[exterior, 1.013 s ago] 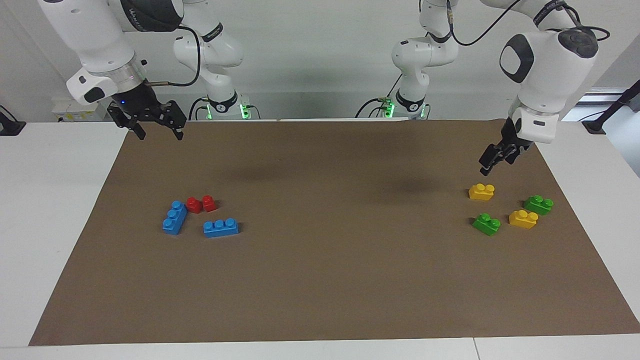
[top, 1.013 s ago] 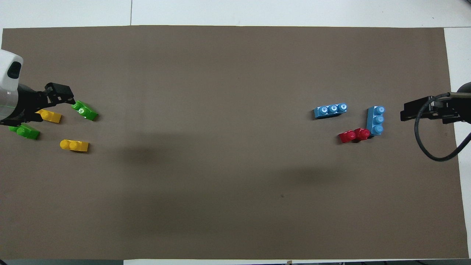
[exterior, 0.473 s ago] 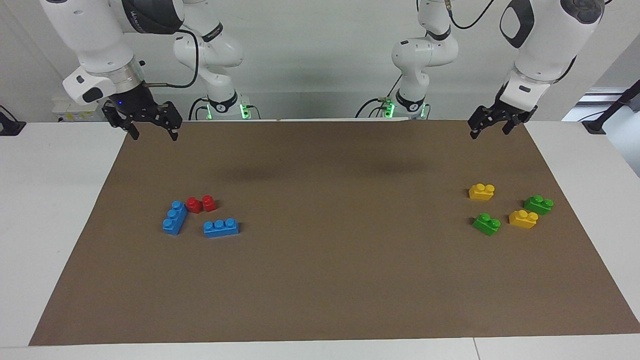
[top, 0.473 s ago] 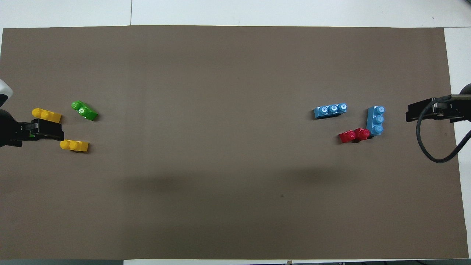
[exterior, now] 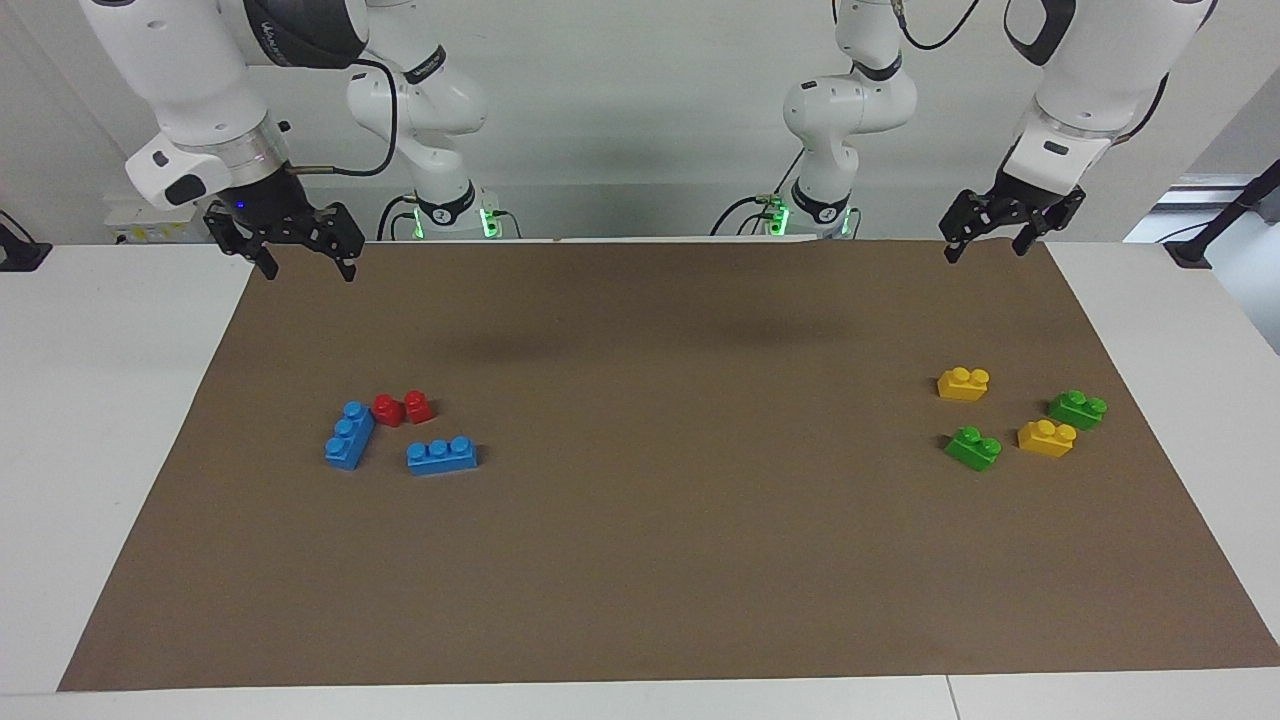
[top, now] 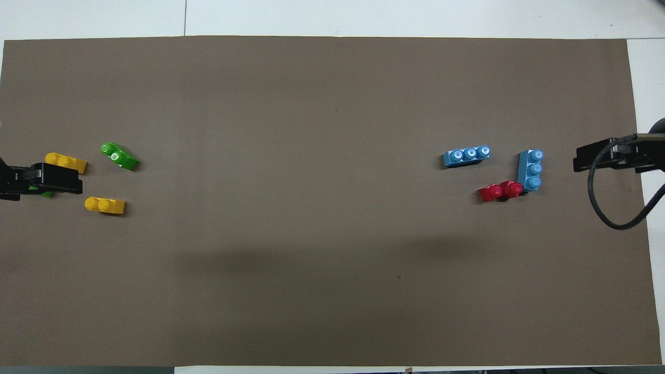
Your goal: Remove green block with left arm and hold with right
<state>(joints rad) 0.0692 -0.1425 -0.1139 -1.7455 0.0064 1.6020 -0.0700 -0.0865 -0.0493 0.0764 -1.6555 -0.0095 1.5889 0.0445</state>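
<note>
Robotics lab: two white arms [exterior: 210, 90] mounted at 12 o'clock of a white desk [exterior: 110, 400], brown mat [exterior: 640, 560], bare wall.

A brown mat [exterior: 640, 560] covers most of the white table [exterior: 100, 420]. Toward the right arm's end lie two blue three-stud bricks [exterior: 349, 435] [exterior: 442, 456]. A pair of red bricks [exterior: 402, 408] touches the first blue one, at about 1 o'clock from it in the facing view. Toward the left arm's end, two yellow two-stud bricks [exterior: 963, 383] [exterior: 1047, 438] lie well apart from that group, the second at about 4 o'clock from the first.
</note>
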